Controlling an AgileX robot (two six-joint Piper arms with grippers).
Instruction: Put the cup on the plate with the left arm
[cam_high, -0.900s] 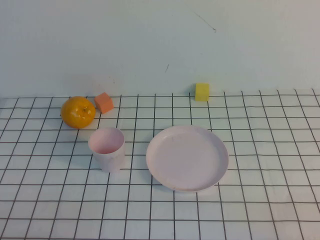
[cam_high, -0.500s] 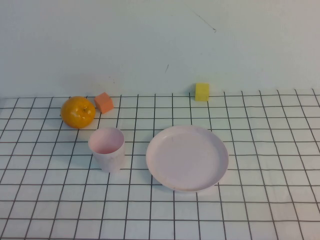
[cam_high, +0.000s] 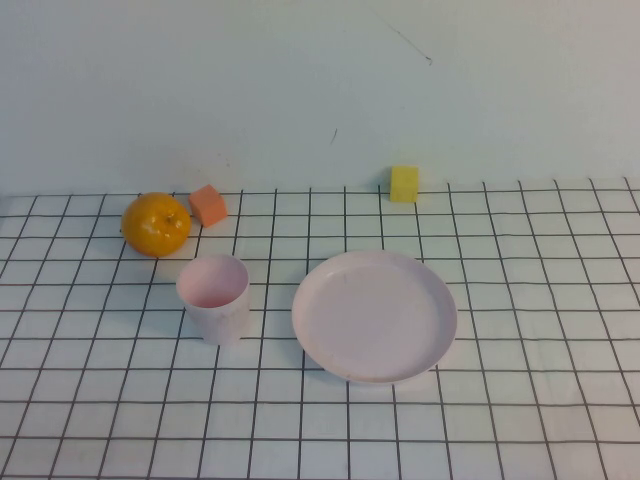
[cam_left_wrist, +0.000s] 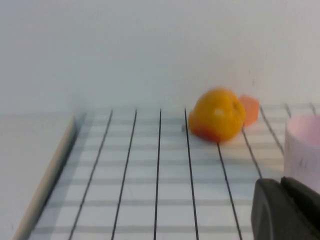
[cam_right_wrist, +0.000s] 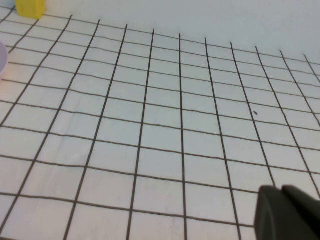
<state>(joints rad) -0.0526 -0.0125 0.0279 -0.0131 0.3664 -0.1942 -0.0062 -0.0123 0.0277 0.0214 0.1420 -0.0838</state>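
The pale pink cup (cam_high: 214, 296) stands upright on the grid cloth, left of the round pale pink plate (cam_high: 374, 315), with a gap between them. Neither arm shows in the high view. In the left wrist view my left gripper (cam_left_wrist: 280, 182) is well above the cloth with its fingers closed together and empty; the cup (cam_left_wrist: 302, 150) is just beyond it. In the right wrist view my right gripper (cam_right_wrist: 281, 189) is shut and empty over bare cloth, and a sliver of the plate (cam_right_wrist: 2, 60) shows at the picture's edge.
An orange fruit (cam_high: 156, 224) and a small orange cube (cam_high: 208, 205) lie behind the cup. A yellow cube (cam_high: 404, 184) sits behind the plate by the wall. The left wrist view shows the table's side edge (cam_left_wrist: 47, 175).
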